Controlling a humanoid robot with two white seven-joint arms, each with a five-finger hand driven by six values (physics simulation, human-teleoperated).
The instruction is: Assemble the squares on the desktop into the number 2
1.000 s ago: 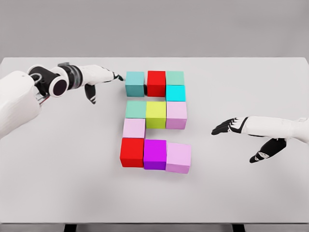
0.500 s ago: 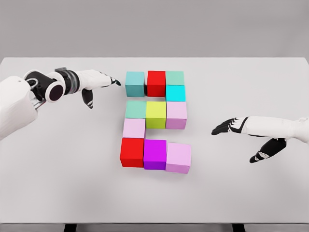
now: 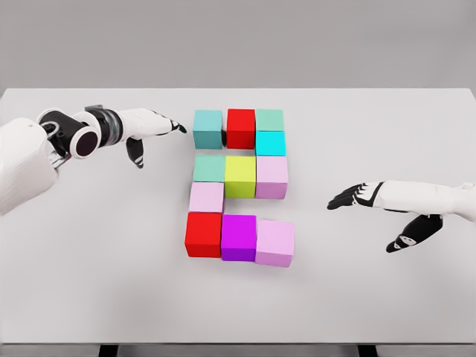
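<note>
Squares (image 3: 239, 187) sit clustered mid-desk (image 3: 89, 282), touching in a 2 shape, nearer the far edge than the near one. Left robot hand (image 3: 149, 126) hovers just beside the top-left teal square, fingers spread, empty. Right robot hand (image 3: 379, 208) hangs toward the right edge, fingers relaxed apart, empty.

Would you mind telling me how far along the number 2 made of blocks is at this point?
Done: the blocks already read as a 2, from the teal block at the top left, through the yellow-green block in the middle row, to the pink block at the bottom right. In hand: nothing; the left hand and right hand are open and clear of the blocks. Left: seemingly nothing beyond withdrawing.
</note>
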